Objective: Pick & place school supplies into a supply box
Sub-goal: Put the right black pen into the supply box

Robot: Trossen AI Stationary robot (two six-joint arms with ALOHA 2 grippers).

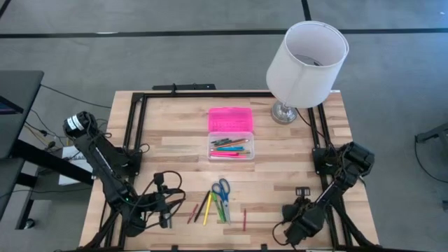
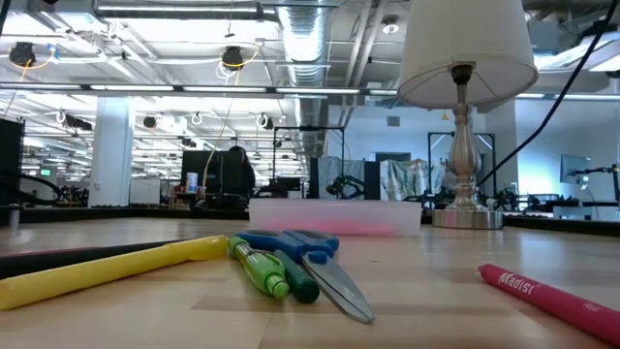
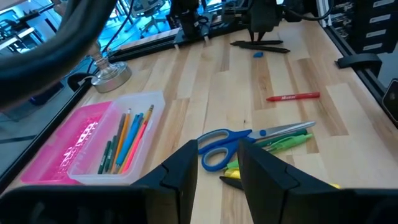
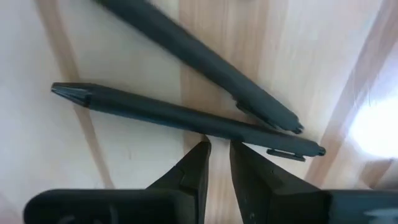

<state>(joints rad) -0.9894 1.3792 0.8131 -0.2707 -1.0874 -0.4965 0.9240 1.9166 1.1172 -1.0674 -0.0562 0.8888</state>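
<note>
Looking straight down: supply box [image 1: 231, 146] mid-table, pink lid [image 1: 230, 119] behind, scissors [image 1: 221, 189] and loose pens near front edge; left wrist: left gripper [image 3: 217, 167] slightly parted, empty, near scissors; right wrist: right gripper [image 4: 219, 147] narrowly parted, empty, over two black pens [image 4: 186, 117].

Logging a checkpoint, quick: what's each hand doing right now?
Left hand: open, holding nothing, near the scissors.
Right hand: open, empty, over two black pens.
</note>
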